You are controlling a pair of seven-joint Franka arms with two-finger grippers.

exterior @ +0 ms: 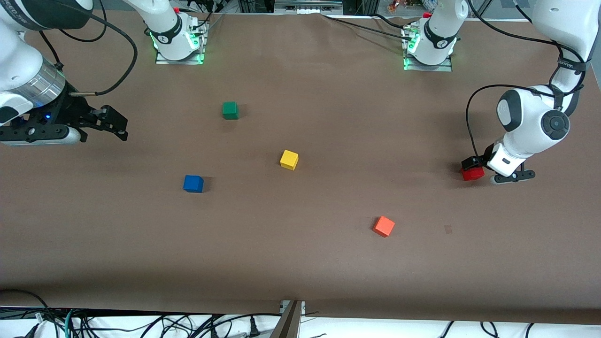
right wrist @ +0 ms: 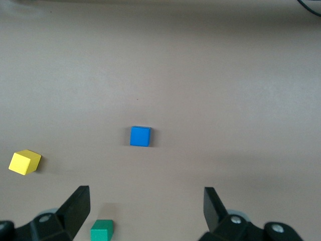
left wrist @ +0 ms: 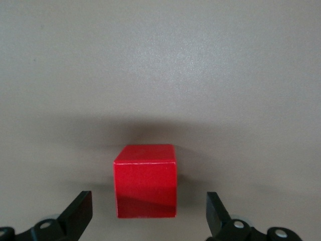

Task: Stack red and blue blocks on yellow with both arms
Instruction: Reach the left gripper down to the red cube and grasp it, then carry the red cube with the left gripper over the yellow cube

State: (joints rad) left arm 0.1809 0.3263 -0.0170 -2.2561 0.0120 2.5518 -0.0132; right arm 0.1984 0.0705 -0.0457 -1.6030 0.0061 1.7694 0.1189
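While left tool (left wrist: 148, 218) straddles red block (left wrist: 146, 181) wide open, right tool (right wrist: 145, 213) open, empty, waiting.

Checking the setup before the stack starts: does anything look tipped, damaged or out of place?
Nothing stands out. All five cubes sit flat and apart on the table; the open left gripper is low at the red block.

The left arm (exterior: 533, 119) comes down the right edge of the front view and bends low to the table. Its left gripper (exterior: 475, 165) sits at the middle right, with its 2 fingers (left wrist: 80, 213) wide apart.

The right arm (exterior: 28, 82) waits at the upper left of the front view. Its right gripper (exterior: 115, 124) hangs in the air, with its fingers (right wrist: 77, 206) spread wide too.
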